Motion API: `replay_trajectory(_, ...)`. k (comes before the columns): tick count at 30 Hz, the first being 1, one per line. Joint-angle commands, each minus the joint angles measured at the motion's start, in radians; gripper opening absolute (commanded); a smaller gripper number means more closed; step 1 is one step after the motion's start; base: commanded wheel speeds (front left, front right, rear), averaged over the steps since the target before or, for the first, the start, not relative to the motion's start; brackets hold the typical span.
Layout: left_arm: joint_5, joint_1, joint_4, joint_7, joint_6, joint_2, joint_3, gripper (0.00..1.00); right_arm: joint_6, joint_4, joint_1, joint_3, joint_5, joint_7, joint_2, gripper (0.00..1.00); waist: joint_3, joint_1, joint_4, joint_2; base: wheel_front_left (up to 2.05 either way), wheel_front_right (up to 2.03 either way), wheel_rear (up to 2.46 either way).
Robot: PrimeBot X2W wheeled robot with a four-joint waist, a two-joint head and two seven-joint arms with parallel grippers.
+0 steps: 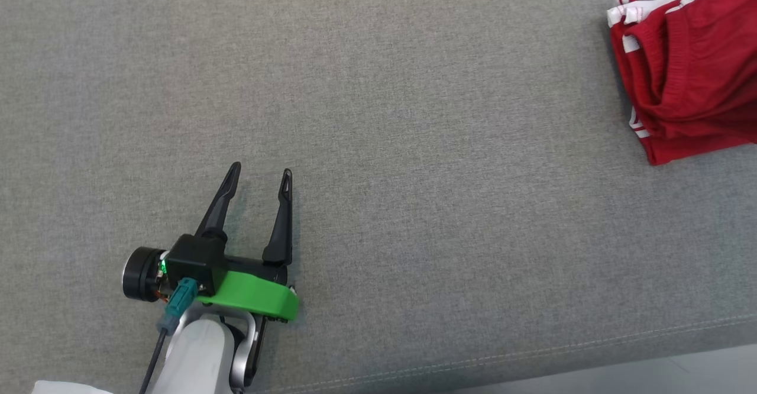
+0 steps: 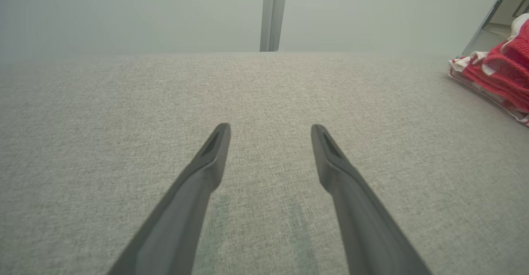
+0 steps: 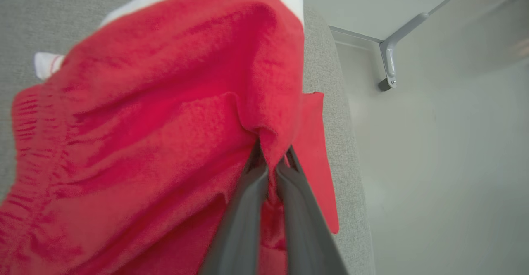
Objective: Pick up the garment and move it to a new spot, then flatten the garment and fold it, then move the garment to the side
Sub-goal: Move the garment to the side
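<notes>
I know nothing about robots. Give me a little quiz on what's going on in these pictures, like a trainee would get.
1. True or false: the left gripper stands open over the grey cushion, holding nothing.
2. The right gripper is: A) open in the air; B) shut on a fold of the red garment; C) resting on the floor.
3. Fill in: in the head view, the garment lies at the upper ____ corner.
Key: 1 true; 2 B; 3 right.

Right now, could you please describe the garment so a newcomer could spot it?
Look across the wide grey upholstered surface to its right edge. There a bunched garment lies, one fold pinched in the right gripper. Its red fabric with white stripes stands out against the plain grey.
</notes>
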Motion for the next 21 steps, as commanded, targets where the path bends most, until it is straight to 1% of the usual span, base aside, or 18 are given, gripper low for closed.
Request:
replay_trajectory(1,0.007,-0.020,-0.004,0.000,-0.006,0.006,-0.001,1.00,-0.002,0.018,-0.019,0.000,-0.022,-0.020,-0.004,0.00,0.031,0.0000,0.023,-0.0001,0.00,0.00,0.00)
replay_trajectory(5,0.012,-0.028,-0.008,0.000,-0.006,0.008,-0.005,1.00,-0.002,0.090,-0.044,0.000,-0.090,-0.060,0.003,0.00,0.052,0.0000,0.033,-0.0001,0.00,0.00,0.00)
replay_trajectory(6,0.012,-0.028,-0.008,0.000,-0.006,0.008,-0.005,1.00,-0.002,0.090,-0.044,0.000,-0.090,-0.060,0.003,0.00,0.052,0.0000,0.033,-0.0001,0.00,0.00,0.00)
replay_trajectory(7,0.013,-0.033,-0.009,0.000,-0.006,0.009,-0.008,1.00,-0.002,0.121,-0.059,-0.003,-0.130,-0.088,0.002,0.00,0.058,0.0000,0.037,-0.0001,0.00,0.00,0.00)
replay_trajectory(8,0.014,-0.035,-0.009,0.000,-0.006,0.010,-0.009,1.00,-0.002,0.136,-0.065,-0.005,-0.146,-0.103,0.004,0.00,0.060,0.0000,0.037,-0.0001,0.00,0.00,0.00)
replay_trajectory(9,0.014,-0.036,-0.008,0.000,-0.005,0.011,-0.009,1.00,-0.002,0.148,-0.071,-0.009,-0.166,-0.122,0.006,0.03,0.061,0.0000,0.037,-0.0001,0.00,0.00,0.00)
replay_trajectory(10,0.014,-0.036,-0.008,0.000,-0.005,0.011,-0.009,1.00,-0.002,0.148,-0.071,-0.009,-0.166,-0.122,0.006,0.03,0.061,0.0000,0.037,-0.0001,0.00,0.00,0.00)
replay_trajectory(12,0.015,-0.037,-0.006,0.000,-0.003,0.013,-0.010,1.00,-0.002,0.174,-0.081,-0.016,-0.198,-0.150,0.014,0.48,0.063,0.0000,0.036,-0.0001,0.00,0.00,0.00)
replay_trajectory(13,0.014,-0.036,-0.005,0.000,-0.001,0.014,-0.010,1.00,-0.002,0.187,-0.085,-0.020,-0.210,-0.159,0.022,1.00,0.062,0.0000,0.034,-0.0001,0.00,0.00,0.00)
replay_trajectory(21,0.009,-0.039,0.005,0.000,0.005,0.016,-0.017,1.00,-0.002,0.261,-0.118,-0.046,-0.260,-0.236,0.053,1.00,0.044,0.0000,0.016,-0.0001,0.00,0.00,0.00)
